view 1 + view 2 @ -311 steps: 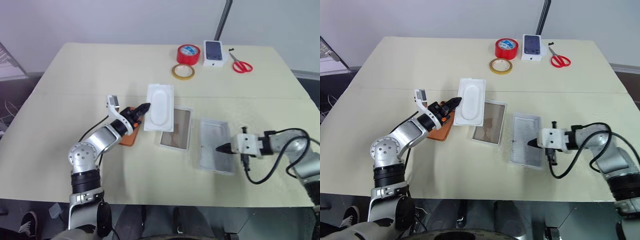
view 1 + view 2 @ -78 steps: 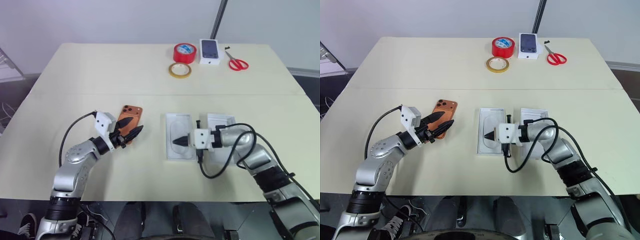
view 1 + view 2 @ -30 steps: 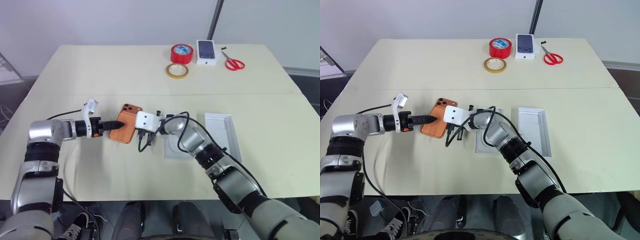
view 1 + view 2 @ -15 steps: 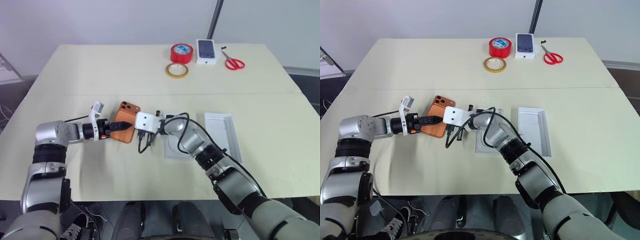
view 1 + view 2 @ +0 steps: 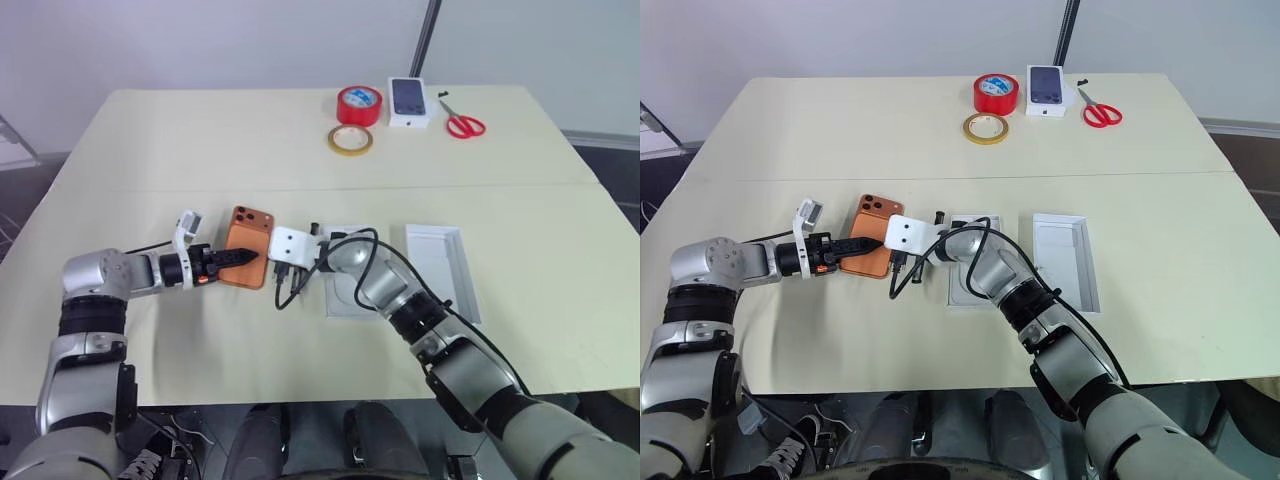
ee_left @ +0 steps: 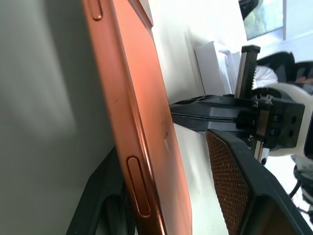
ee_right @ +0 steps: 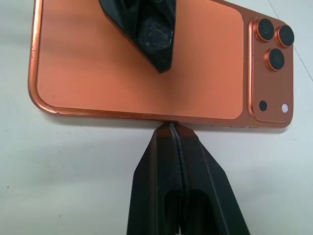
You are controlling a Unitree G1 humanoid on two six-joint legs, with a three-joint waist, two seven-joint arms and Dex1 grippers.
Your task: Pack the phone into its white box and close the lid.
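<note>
The orange phone lies back up on the table, camera block toward the far side. My left gripper reaches in from the left with its jaws open around the phone's left long edge. One finger is under the phone. The padded finger is over its back with a slim gap showing. My right gripper is shut, its tip pressed against the opposite long edge of the phone. The white box lies open and empty to the right.
A flat white insert lies between phone and box, partly under my right arm. At the far edge are a red tape roll, a yellow tape ring, a white box with a phone picture and red scissors.
The phone has swung round to lie squarer to the table edge. My left gripper's jaws are now closing around it. The right gripper has stayed against the phone's edge.
</note>
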